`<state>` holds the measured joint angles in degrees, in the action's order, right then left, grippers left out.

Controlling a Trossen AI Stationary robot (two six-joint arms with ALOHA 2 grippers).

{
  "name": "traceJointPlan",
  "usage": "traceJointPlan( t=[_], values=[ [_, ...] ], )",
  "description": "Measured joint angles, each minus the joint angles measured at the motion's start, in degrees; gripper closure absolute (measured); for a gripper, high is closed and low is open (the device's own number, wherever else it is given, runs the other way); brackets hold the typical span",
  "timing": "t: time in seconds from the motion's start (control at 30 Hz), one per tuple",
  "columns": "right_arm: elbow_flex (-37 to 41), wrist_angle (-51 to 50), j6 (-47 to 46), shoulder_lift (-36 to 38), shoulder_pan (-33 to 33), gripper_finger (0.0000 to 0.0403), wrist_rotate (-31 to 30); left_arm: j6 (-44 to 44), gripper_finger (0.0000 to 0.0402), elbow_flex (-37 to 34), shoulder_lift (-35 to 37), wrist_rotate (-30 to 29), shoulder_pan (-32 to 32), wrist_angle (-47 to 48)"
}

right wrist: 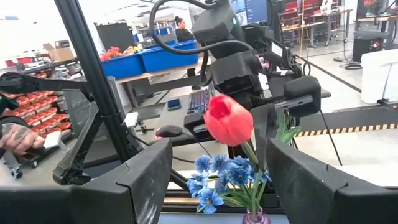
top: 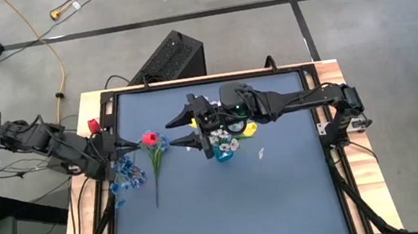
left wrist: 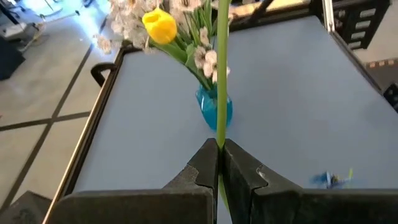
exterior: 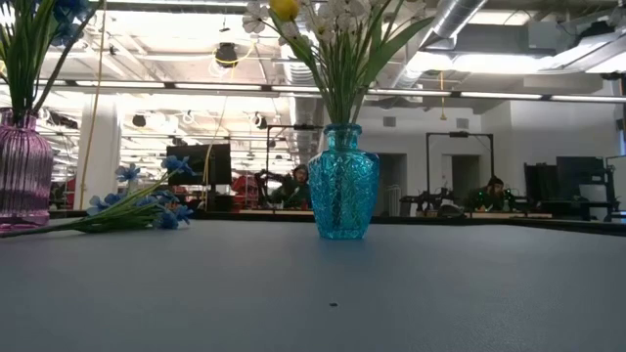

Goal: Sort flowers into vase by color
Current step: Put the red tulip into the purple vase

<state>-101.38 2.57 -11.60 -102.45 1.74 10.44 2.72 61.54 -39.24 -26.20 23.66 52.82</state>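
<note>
The left gripper point(left wrist: 221, 163) pinches the thin stem of the red tulip point(top: 149, 139), held above the table. It looks light and bendable. The right gripper point(top: 185, 131), spread, should take the stem under the bloom.

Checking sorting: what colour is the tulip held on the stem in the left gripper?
Red tulip, clearest in the right wrist view.

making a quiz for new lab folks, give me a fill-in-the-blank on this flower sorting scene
1. The left gripper is shut on the stem of a ____ tulip.
2. The right gripper has its fingers ____.
3. The teal vase holds white blossoms and two ____ tulips.
4. Blue flowers lie ____ the table.

Missing words: red; open; yellow; on
</note>
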Motion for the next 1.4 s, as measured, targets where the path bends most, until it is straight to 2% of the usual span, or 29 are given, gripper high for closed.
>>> traceJointPlan(
  t=[0.27,0.67,0.97,1.4],
  values=[
    [0.0,0.0,0.0,0.0,0.0,0.0117,-1.4,1.0,0.0401,1.4,0.0,1.3,0.0,5.2],
    [0.0,0.0,0.0,0.0,-0.4,0.0117,-1.5,-1.1,0.0401,1.5,0.0,2.9,0.0,-0.1],
    [0.0,0.0,0.0,0.0,-0.4,0.0117,-1.5,-1.5,0.0401,5.4,0.0,1.7,0.0,3.3],
    [0.0,0.3,0.0,0.0,-0.4,0.0117,-1.5,-0.1,0.0401,5.4,-2.6,2.3,0.0,3.5]
  ],
)
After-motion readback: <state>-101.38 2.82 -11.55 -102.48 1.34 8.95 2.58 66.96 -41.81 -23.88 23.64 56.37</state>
